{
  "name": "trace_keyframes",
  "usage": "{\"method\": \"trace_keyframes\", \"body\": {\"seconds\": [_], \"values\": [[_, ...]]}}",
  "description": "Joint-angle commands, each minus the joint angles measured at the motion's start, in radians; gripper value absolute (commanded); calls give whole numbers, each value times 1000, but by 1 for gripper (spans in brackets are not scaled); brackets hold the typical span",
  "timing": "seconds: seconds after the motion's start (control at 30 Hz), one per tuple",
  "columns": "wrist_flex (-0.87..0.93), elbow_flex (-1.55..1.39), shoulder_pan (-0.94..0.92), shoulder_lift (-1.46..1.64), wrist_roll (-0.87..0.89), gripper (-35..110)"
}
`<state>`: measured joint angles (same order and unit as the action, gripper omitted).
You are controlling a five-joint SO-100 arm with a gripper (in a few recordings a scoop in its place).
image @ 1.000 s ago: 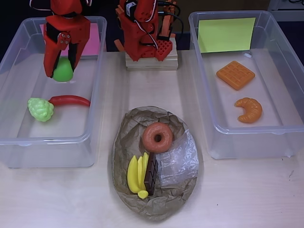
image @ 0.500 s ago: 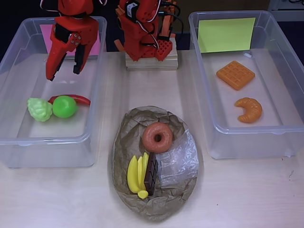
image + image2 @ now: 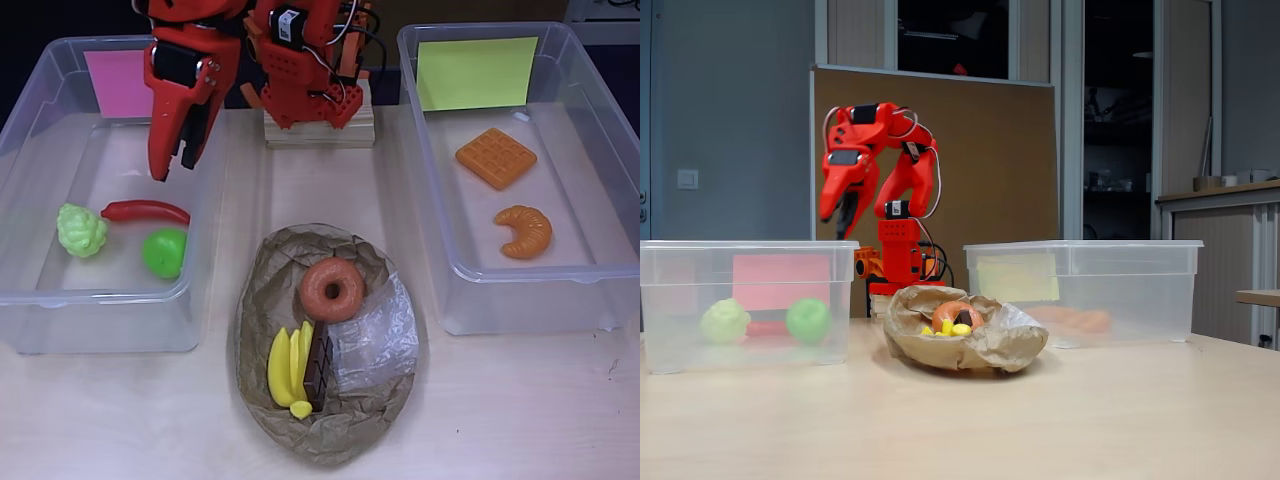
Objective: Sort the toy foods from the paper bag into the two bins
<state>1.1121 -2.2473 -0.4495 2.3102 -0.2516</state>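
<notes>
Nearest on the desk (image 3: 520, 400) lies the paper bag (image 3: 325, 345), crumpled open with its clear window patch to the right, and 3 toys rest in it: the yellow banana (image 3: 290, 367), the brown chocolate bar (image 3: 318, 372) touching it, and the brown donut (image 3: 332, 288) just beyond. Farther back, on the left of the overhead view, the bin with the pink label (image 3: 100, 190) holds the green apple (image 3: 164, 252), the red chili (image 3: 146, 211) and the pale-green grapes (image 3: 82, 229); the apple lies just below the chili. On the right, the bin with the yellow-green label (image 3: 520, 180) holds the orange waffle (image 3: 496, 157) and the orange croissant (image 3: 524, 231), a little apart. Farthest back, the red gripper (image 3: 172, 160) hangs above the right edge of the pink-label bin, fingers pointing down, parted only slightly and holding nothing. The fixed view shows it raised just above the bin rim. With 5 of 8 toys sorted, the step in hand looks like the return to the bag. The next move calls for swinging over the bag, opening wider and descending on 1 toy, likely the exposed donut.
</notes>
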Motion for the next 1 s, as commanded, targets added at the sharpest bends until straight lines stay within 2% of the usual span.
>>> {"method": "trace_keyframes", "body": {"seconds": [0.0, 0.13, 0.23, 0.37, 0.43, 0.5, 0.6, 0.73, 0.8, 0.97], "values": [[6, 54, 91, 60, -127, 21], [-8, 61, 169, 81, -261, 25], [48, 118, 193, 51, -264, 25], [87, 212, 232, -66, -127, 25], [48, 235, 267, -121, -51, 20], [-35, 250, 301, -172, 83, 16], [-144, 245, 348, -239, 414, 17], [-233, 186, 439, -321, 796, 33], [-255, 160, 480, -367, 936, 40], [-367, 144, 561, -499, 1207, 42]]}}
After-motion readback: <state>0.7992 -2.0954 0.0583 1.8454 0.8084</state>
